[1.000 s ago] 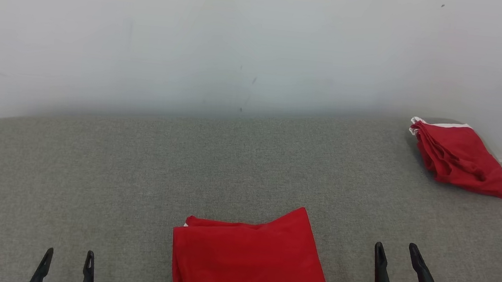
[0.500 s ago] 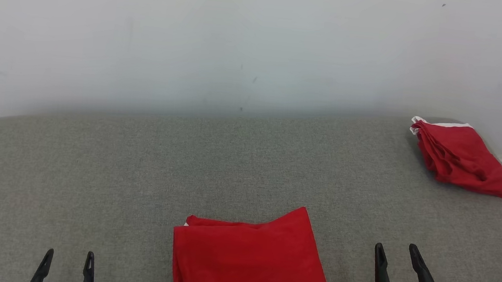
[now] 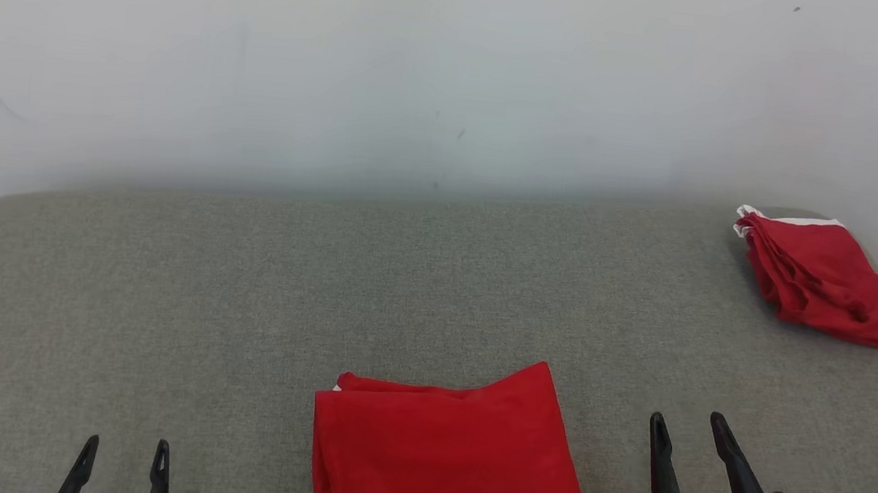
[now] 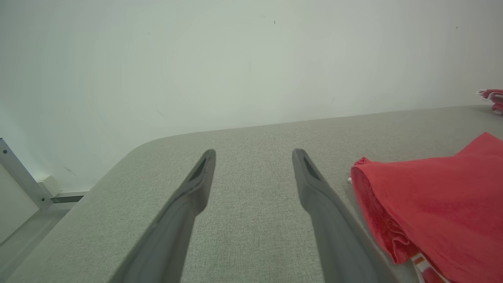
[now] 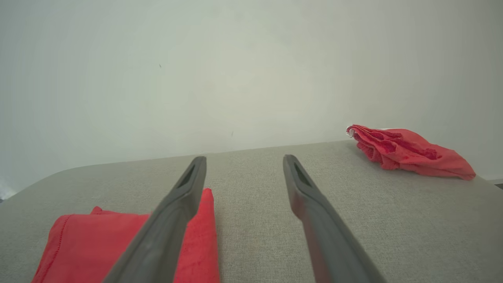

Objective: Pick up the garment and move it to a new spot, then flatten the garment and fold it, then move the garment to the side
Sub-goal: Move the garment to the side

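The folded red garment [image 3: 451, 457], between the left end effector [image 3: 127, 442] and the right end effector [image 3: 687, 416], runs off the head view's bottom edge. Only the left end effector's fingertips clear that edge. Right of it, a striped tag [image 4: 426, 271] is cropped and unreadable. The right end effector's left finger hides part of the garment.

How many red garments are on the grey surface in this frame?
2. A folded red garment lies at the near middle of the grey surface. A bunched red garment sits at its far right corner by the wall. The near edge is cut off, so more could be hidden.
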Controlling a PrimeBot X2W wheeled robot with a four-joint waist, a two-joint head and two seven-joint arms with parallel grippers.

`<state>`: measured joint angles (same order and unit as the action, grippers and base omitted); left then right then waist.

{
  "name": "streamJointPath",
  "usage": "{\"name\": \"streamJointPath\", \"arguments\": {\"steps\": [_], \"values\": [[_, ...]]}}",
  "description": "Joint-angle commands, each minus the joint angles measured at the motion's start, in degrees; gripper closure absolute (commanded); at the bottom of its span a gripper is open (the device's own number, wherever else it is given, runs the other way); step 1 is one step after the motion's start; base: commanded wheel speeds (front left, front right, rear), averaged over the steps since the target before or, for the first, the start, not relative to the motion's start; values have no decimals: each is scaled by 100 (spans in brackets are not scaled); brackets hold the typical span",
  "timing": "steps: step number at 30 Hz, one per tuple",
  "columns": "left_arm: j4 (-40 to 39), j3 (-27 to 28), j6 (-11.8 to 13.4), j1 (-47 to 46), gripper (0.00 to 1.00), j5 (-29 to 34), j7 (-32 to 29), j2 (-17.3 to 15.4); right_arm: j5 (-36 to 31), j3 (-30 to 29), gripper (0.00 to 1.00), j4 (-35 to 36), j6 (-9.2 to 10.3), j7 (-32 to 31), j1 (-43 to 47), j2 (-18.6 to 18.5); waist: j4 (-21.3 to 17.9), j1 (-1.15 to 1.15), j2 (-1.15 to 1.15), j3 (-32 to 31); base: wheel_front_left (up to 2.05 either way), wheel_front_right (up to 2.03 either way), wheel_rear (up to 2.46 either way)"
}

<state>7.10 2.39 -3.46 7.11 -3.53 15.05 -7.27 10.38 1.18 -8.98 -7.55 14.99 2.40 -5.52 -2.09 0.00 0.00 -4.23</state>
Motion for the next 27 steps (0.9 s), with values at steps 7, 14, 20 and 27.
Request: {"name": "streamJointPath", "arguments": {"steps": [7,14,20,27], "values": [[2,-56,31,-102,0,-18,16,38,-82,323,0,-467,14,-184,-605,-201,176,0,0,123,0,0,0],[60,-147,-11,-262,0,-13,16,58,-37,578,0,-1373,14,-605,-1158,-298,382,0,0,289,0,0,0],[105,-220,-26,-343,0,5,16,86,39,713,0,-2013,14,-629,-1330,-307,493,0,0,376,0,0,0],[178,-196,-42,-475,0,-72,16,79,134,998,0,-2844,14,-704,-1573,-352,531,0,0,515,0,0,0]]}}
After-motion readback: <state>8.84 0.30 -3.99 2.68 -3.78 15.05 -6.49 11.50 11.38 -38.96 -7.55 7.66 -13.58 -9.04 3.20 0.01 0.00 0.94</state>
